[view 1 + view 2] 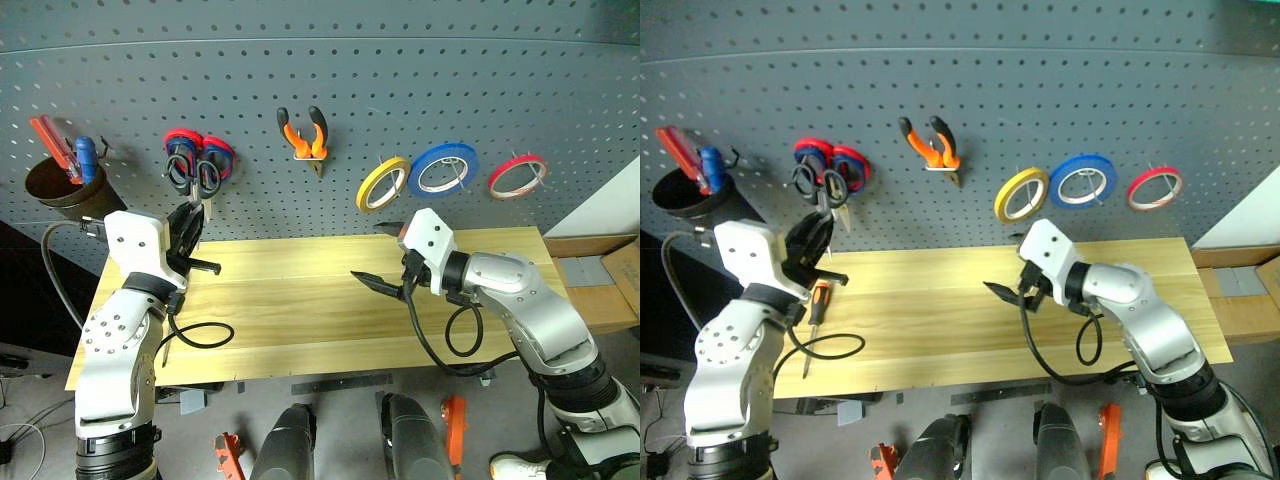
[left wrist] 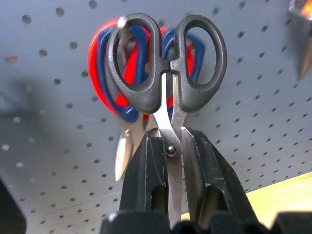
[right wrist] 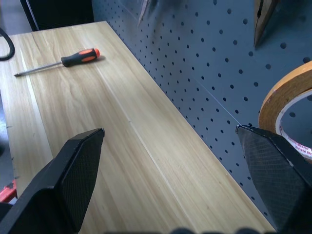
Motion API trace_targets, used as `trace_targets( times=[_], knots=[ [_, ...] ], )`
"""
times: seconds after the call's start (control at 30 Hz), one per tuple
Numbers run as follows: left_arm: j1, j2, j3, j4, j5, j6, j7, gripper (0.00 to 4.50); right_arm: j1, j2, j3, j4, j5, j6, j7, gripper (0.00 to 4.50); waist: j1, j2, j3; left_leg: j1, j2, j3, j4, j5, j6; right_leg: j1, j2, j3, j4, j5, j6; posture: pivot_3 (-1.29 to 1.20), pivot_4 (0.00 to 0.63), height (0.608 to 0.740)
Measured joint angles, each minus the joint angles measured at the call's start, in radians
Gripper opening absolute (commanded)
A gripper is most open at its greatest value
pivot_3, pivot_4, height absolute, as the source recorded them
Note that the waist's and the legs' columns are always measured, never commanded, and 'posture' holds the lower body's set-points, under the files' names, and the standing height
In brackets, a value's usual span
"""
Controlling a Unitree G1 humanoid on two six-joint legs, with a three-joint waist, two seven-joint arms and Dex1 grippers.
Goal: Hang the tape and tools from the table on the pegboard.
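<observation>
While left fingers point(image 2: 175, 161) clamp black scissors point(image 2: 168, 73), red-and-blue scissors point(image 2: 105, 68) hang behind; right fingers point(image 3: 170, 170) spread.

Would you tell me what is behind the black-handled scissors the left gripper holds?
Behind the black-handled scissors hang the red-and-blue-handled scissors on the pegboard; their hook and middle are covered.

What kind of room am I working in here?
Likely a workshop or tool bench: a grey pegboard hung with pliers and tape rolls, above a wooden table with a screwdriver.
</observation>
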Motion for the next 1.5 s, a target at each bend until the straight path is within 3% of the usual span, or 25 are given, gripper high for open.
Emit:
trace_targets(
  times=[0.3,0.53,0.93,1.23,1.5],
  knots=[
    [-0.006,0.000,0.000,0.021,0.000,-0.018,0.000,0.16,-0.033,0.149,-0.101,-0.038,0.084,-0.160,-0.010,4.50,-0.001,0.000,0.000,0.000,0.000,0.000,0.000,0.000,0.000,0.000,0.000,0.000,0.001,0.000,0.000,-0.03,0.244,0.740],
    [-0.009,-0.001,0.000,0.026,-0.004,-0.020,-0.001,0.16,-0.041,0.156,-0.105,-0.048,0.083,-0.250,0.007,4.50,-0.002,0.000,0.000,0.000,0.000,0.000,0.001,0.000,0.000,0.000,0.000,0.000,0.001,0.000,0.000,-0.03,0.239,0.740],
    [-0.002,-0.010,-0.001,0.030,-0.014,-0.046,-0.004,4.41,-0.029,0.132,-0.074,-0.047,0.045,-0.300,0.034,4.50,-0.002,0.000,0.000,0.001,0.000,0.000,0.001,0.000,0.000,0.000,0.000,0.000,0.002,0.000,0.000,-0.01,0.242,0.740],
    [0.116,0.003,-0.019,0.030,0.006,-0.035,-0.027,4.48,-0.017,0.112,-0.047,-0.035,0.036,-0.307,0.058,4.50,-0.001,0.000,0.000,0.001,0.000,-0.001,0.001,0.000,0.000,0.000,0.000,0.001,0.002,0.000,0.000,0.00,0.247,0.740],
    [0.160,0.051,-0.040,0.111,0.043,0.160,-0.011,4.48,0.013,0.083,0.023,-0.042,0.034,-0.100,0.027,4.50,-0.003,0.000,0.000,0.002,0.000,-0.002,0.001,0.000,0.000,0.000,0.001,0.001,0.003,0.000,0.000,-0.02,0.266,0.740]
  ],
)
